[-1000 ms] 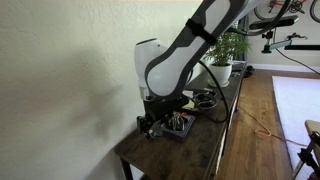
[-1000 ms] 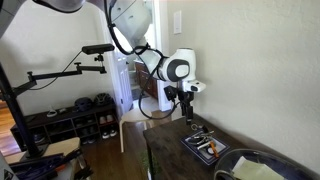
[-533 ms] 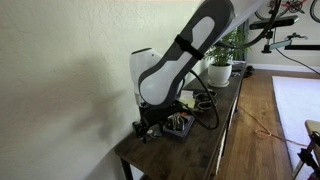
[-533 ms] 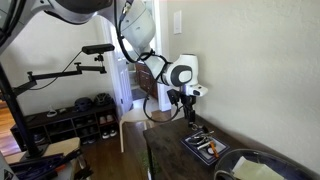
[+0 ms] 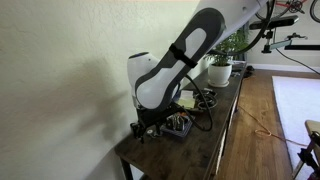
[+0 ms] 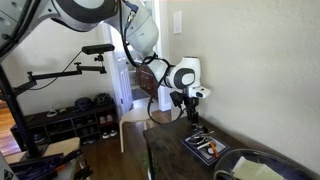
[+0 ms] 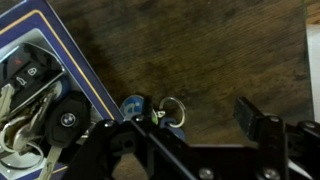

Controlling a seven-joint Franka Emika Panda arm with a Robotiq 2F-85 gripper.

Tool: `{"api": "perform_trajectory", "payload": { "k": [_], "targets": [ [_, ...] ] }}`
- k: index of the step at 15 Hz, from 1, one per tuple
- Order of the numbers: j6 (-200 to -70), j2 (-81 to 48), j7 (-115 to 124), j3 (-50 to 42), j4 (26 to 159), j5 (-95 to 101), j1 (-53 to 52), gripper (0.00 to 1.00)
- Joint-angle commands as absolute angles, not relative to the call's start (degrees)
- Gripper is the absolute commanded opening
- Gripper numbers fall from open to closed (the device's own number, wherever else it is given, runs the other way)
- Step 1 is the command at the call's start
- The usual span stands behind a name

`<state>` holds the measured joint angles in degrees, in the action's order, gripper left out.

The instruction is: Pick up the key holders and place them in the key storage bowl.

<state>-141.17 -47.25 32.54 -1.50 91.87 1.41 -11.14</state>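
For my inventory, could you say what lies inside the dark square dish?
Inside the dark square dish, black car key fobs and silvery metal keys show; whatever lies beneath them is covered.

place: home | cues: shoe rack (image 6: 75,120), potted plant (image 5: 225,48) (also wood floor (image 5: 258,120))

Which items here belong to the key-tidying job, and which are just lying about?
Job: key holder on the table; key storage bowl, holding car keys; open end effector near the holder.
Lying about: potted plant; yellowish paper; shoe rack.
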Motion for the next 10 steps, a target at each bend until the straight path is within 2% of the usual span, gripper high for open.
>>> {"api": "perform_trajectory", "payload": {
  "k": [1, 3, 8, 10],
  "targets": [
    [-140.6, -48.2, 32.2, -3.5, 90.7, 1.0, -12.5, 0.53],
    [-140.6, -48.3, 31.9, -3.6, 90.7, 1.0, -12.4, 0.37],
    [-140.9, -48.3, 31.2, -3.7, 90.7, 1.0, -12.4, 0.06],
    [-141.0, -48.2, 31.1, -3.7, 90.9, 1.0, -12.4, 0.05]
  ]
}}
